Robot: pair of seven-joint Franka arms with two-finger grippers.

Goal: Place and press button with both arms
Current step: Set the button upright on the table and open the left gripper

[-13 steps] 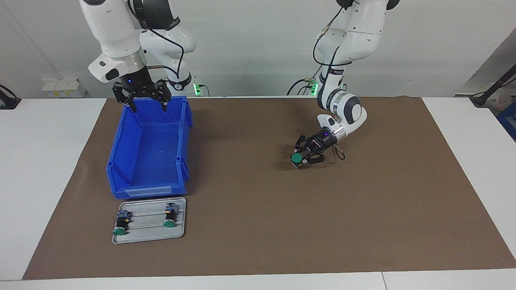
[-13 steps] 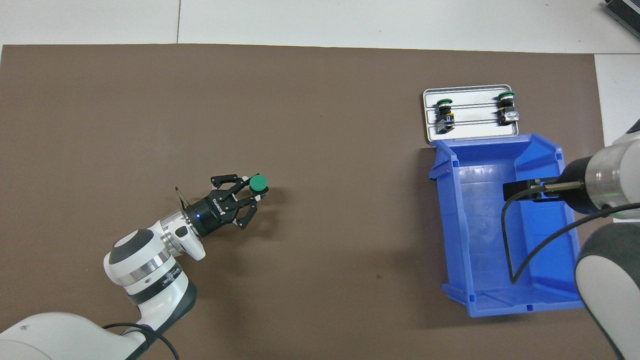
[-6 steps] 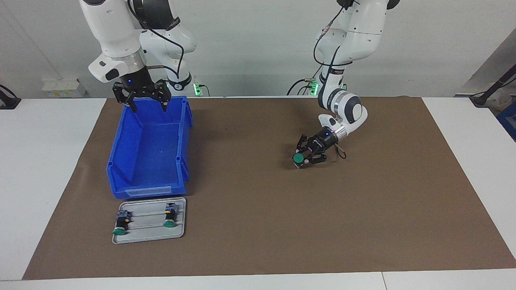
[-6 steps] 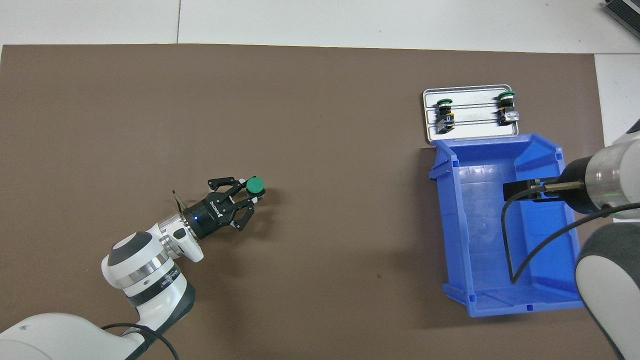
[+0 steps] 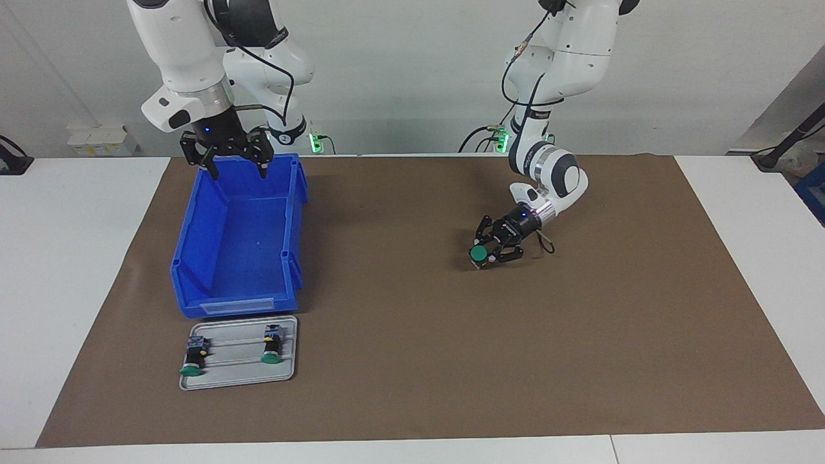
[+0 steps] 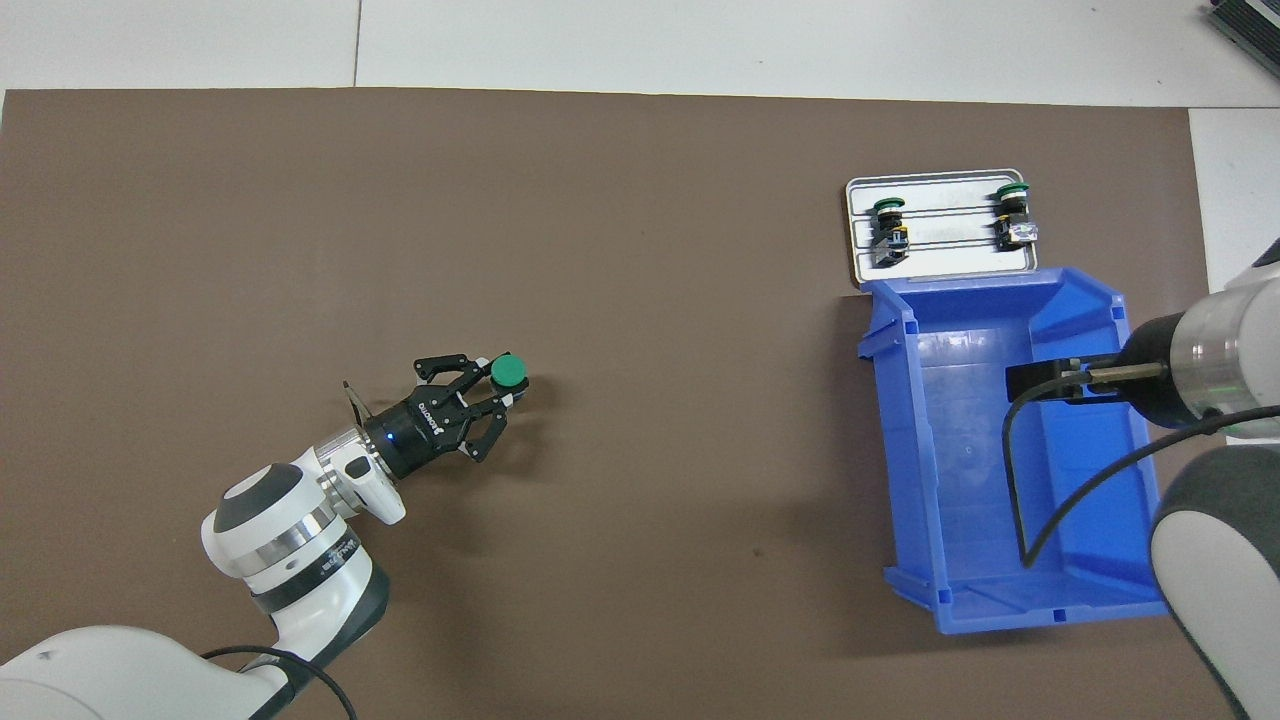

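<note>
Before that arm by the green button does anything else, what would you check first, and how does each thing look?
1. Button down on the brown mat: ok, cap faces up.
2. Left gripper clear of the button: not ok, it sits right at it.
3. Whether the left gripper's grip has let go: cannot tell.
4. Right gripper ready to press: not ok, open, over the blue bin rim.
5. Two spare buttons on the grey tray: ok.

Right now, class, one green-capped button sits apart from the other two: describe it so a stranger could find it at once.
Start at the brown mat covering the table, then find the left hand low over its middle. The button sits at that hand's fingertips, cap up. Unlike the two lying on the metal tray beside the blue bin, it is alone on open mat.
</note>
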